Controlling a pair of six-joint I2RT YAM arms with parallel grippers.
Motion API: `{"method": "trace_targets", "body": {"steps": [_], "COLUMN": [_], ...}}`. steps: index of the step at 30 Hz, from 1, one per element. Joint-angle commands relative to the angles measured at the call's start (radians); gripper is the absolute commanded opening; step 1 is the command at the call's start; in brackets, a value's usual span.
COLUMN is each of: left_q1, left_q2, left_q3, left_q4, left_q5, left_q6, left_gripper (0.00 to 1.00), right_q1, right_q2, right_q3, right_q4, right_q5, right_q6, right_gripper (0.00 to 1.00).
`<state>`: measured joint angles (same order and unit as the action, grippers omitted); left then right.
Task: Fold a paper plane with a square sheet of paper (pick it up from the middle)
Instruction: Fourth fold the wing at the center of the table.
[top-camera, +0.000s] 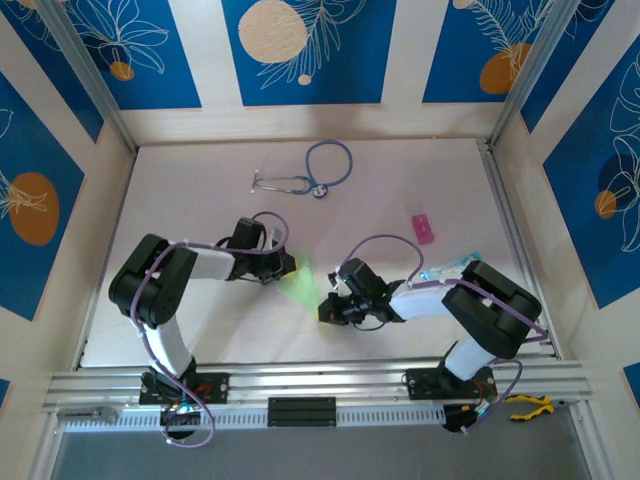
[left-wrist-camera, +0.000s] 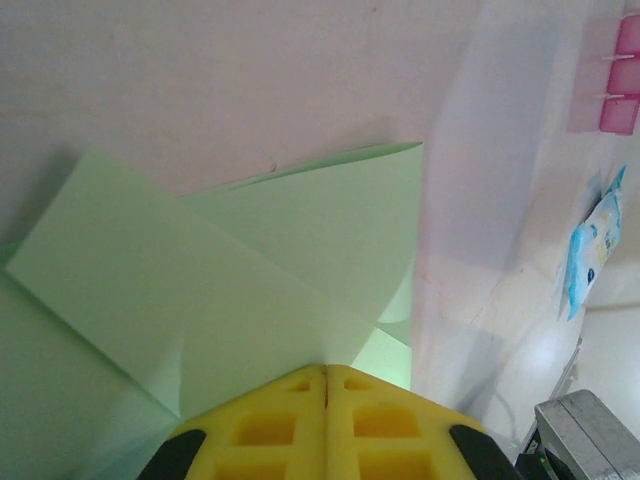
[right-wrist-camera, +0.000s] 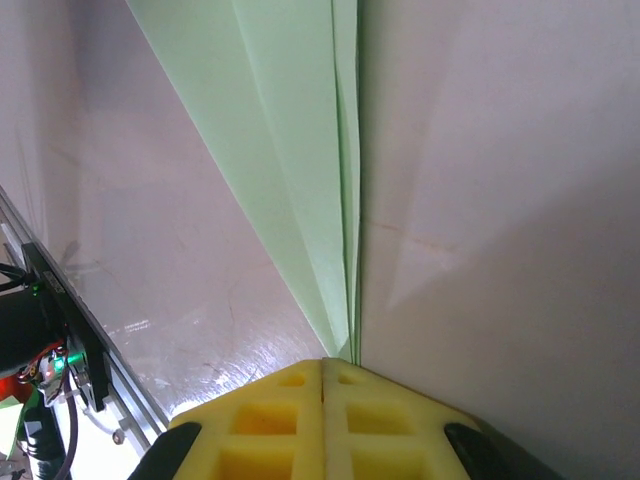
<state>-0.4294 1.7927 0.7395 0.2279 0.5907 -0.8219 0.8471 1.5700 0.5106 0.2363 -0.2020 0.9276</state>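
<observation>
The square sheet of paper (top-camera: 298, 287), pale green and folded into overlapping flaps, lies on the white table between my two grippers. In the left wrist view the paper (left-wrist-camera: 250, 290) spreads wide ahead, and my left gripper (left-wrist-camera: 326, 372) is shut with its yellow fingertips at the sheet's near edge. In the right wrist view the paper (right-wrist-camera: 290, 170) is a narrow pointed wedge with a centre crease. Its tip meets my shut right gripper (right-wrist-camera: 322, 362), just right of the seam. From above, the left gripper (top-camera: 290, 266) is at the paper's upper left and the right gripper (top-camera: 326, 310) at its lower right. I cannot tell whether either one pinches the paper.
A stethoscope (top-camera: 320, 165) lies at the back of the table. A small pink block (top-camera: 423, 228) and a teal-and-white packet (top-camera: 450, 268) sit on the right. An aluminium rail (top-camera: 320, 385) runs along the near edge, with yellow-handled pliers (top-camera: 528, 405) at its right end.
</observation>
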Motion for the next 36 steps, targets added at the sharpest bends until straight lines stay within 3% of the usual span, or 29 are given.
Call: {"method": "trace_targets", "body": {"steps": [1,7,10,17,27,36], "left_q1": [0.015,0.016,0.015,0.015,0.014,0.015], "left_q2": [0.008,-0.042,-0.061,-0.076,-0.048,-0.045], "left_q3": [-0.051,-0.081,-0.087,-0.098,-0.095,-0.095], "left_q4": [-0.055,-0.075,-0.091,-0.084,-0.042,-0.027], "left_q5": [-0.081,-0.1,-0.111,-0.11,-0.101,-0.104], "left_q6": [-0.02,-0.034,-0.043,-0.083,-0.127,-0.14], "left_gripper": [0.05,0.05,0.05,0.06,0.05,0.06], "right_q1": [0.017,0.011,0.003,-0.001,0.005,0.003], "right_q2": [-0.018,-0.113,-0.135,-0.076,-0.063,-0.067], "right_q3": [-0.016,0.013,0.019,0.081,0.072,0.017], "right_q4": [-0.149,-0.178,-0.167,-0.193,-0.257,-0.14], "right_q5": [-0.016,0.046,0.078,0.05,0.081,0.053], "right_q6": [-0.009,0.086,0.16,0.256,0.29,0.311], "right_gripper": [0.05,0.09,0.17,0.25,0.26,0.26]}}
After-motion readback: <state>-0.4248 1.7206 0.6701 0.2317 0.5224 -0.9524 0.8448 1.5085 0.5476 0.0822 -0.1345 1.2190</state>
